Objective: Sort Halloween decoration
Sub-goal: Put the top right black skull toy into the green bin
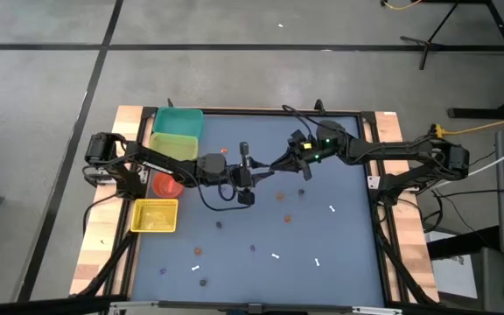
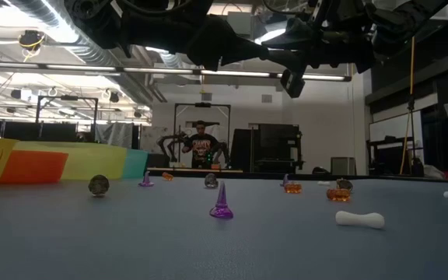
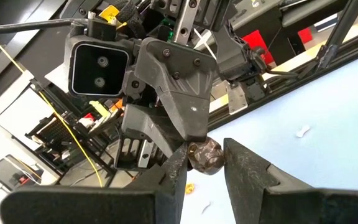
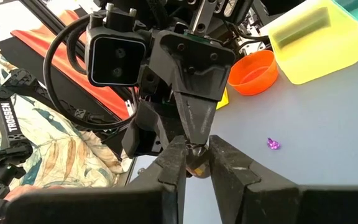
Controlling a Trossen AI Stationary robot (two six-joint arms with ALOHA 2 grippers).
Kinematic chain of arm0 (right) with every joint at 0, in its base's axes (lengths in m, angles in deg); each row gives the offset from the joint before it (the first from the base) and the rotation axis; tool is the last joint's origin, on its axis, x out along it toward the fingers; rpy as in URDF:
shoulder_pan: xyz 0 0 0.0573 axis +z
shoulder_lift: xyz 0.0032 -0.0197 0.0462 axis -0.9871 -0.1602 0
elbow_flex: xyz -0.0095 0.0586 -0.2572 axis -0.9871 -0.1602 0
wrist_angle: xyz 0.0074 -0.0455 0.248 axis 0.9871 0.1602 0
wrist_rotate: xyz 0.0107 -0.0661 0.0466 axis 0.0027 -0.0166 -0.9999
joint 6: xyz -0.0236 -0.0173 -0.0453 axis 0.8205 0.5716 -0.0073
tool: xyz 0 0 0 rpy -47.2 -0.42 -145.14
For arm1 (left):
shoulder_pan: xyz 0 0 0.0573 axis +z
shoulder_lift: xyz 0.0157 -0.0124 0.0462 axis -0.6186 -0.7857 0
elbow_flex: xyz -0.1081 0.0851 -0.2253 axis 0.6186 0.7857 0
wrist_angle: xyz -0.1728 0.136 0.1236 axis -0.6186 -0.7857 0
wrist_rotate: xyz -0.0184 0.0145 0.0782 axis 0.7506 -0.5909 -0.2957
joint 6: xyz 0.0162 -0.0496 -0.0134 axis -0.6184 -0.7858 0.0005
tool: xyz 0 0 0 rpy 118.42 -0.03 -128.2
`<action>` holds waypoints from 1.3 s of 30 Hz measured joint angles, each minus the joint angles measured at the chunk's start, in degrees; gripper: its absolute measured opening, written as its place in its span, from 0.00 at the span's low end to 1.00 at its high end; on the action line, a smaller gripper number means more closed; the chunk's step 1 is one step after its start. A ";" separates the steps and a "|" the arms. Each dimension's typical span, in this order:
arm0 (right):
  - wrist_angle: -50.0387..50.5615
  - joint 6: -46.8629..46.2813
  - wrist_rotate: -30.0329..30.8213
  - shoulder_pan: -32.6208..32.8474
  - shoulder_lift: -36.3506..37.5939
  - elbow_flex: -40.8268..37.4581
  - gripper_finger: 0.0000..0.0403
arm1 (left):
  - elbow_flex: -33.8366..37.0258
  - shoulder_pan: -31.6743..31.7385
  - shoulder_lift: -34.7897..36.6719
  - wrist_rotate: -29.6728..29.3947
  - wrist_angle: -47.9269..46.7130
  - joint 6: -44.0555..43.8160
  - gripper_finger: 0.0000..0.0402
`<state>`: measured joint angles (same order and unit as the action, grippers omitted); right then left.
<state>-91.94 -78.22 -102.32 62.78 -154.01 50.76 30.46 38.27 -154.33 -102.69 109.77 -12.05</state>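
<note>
Both grippers meet above the middle of the blue mat, lifted clear of it. My left gripper (image 1: 240, 175) (image 3: 205, 163) and my right gripper (image 1: 278, 166) (image 4: 196, 160) point at each other, with one small dark round trinket (image 3: 206, 155) (image 4: 196, 154) between their fingertips. Other trinkets lie loose on the mat: orange ones (image 1: 283, 196), a purple cone (image 2: 222, 204), white sticks (image 1: 332, 208) (image 2: 360, 219) and dark balls (image 2: 98, 185). My left gripper has the dark round trinket's two opposite sides (image 3: 221, 157) between its fingertips (image 3: 238, 163), at their free ends only. The trinket is lifted clear of the mat. My right gripper pinches the same trinket (image 4: 196, 149) between its two fingertips (image 4: 174, 163), coming from the opposite side, crosswise to the left fingers.
Along the mat's left side stand a teal bin (image 1: 178, 120), a yellow-green bin (image 1: 175, 144), an orange bowl (image 1: 166, 184) and a yellow bin (image 1: 154, 215). The near half of the mat holds only scattered trinkets. A person (image 2: 201, 144) stands far behind the table.
</note>
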 joint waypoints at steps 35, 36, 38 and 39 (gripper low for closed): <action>-2.82 0.61 -0.21 -3.12 4.57 -0.03 0.15 | -0.07 0.04 -0.02 -4.83 0.57 0.04 0.20; -2.77 0.61 -0.18 -3.13 4.57 -0.03 0.15 | -0.07 0.01 -0.02 -6.31 0.86 0.04 0.20; -2.79 0.62 -0.18 -3.14 4.57 -0.04 0.15 | -0.07 0.00 -0.02 -10.36 1.71 0.04 0.20; -2.79 0.61 -0.18 -3.14 4.57 -0.04 0.15 | -0.07 0.02 0.09 -12.78 1.84 0.05 0.20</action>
<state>-94.73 -77.61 -102.50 59.63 -149.44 50.72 30.40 38.29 -154.24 -115.47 111.61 -12.00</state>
